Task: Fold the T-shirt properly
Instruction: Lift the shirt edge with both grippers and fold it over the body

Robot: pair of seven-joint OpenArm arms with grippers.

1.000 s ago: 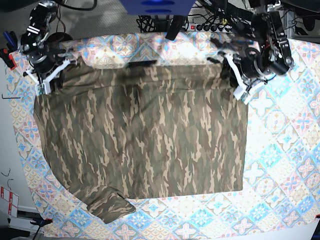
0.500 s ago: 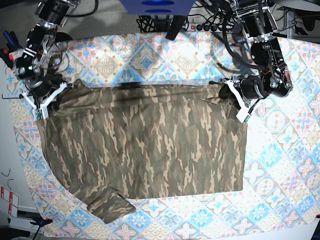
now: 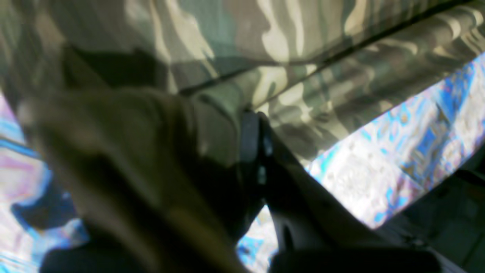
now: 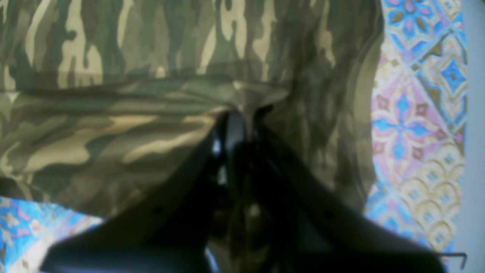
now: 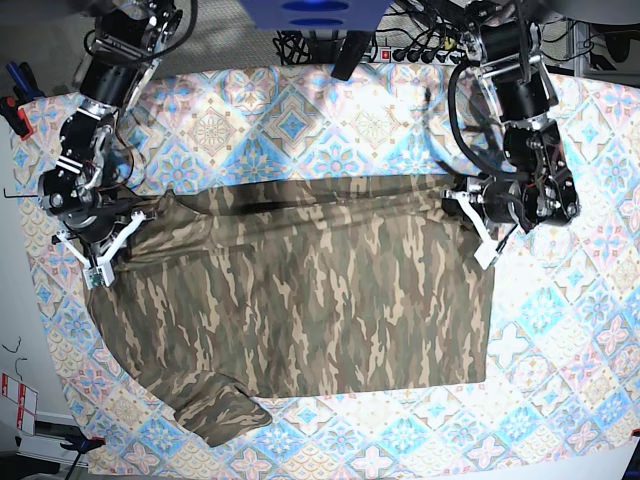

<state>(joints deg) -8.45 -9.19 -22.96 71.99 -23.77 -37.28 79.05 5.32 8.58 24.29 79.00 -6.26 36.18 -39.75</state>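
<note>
The camouflage T-shirt lies spread on the patterned tablecloth, its far part doubled over toward the near side, with a straight fold line across the top. One sleeve sticks out at the near left. My left gripper is shut on the shirt's upper right corner; the left wrist view shows its fingertips pinching camouflage cloth. At the upper left corner my right gripper is shut on the cloth too, with fabric bunched at its closed fingertips.
The tablecloth covers the table to its edges. A power strip with cables lies at the left edge, toward the near side. Red clamps sit at the left edge, and a blue block stands at the back centre.
Both grippers have come toward the near side, each keeping its hold on a corner. The shirt's far edge has travelled with them and folded over the body.
</note>
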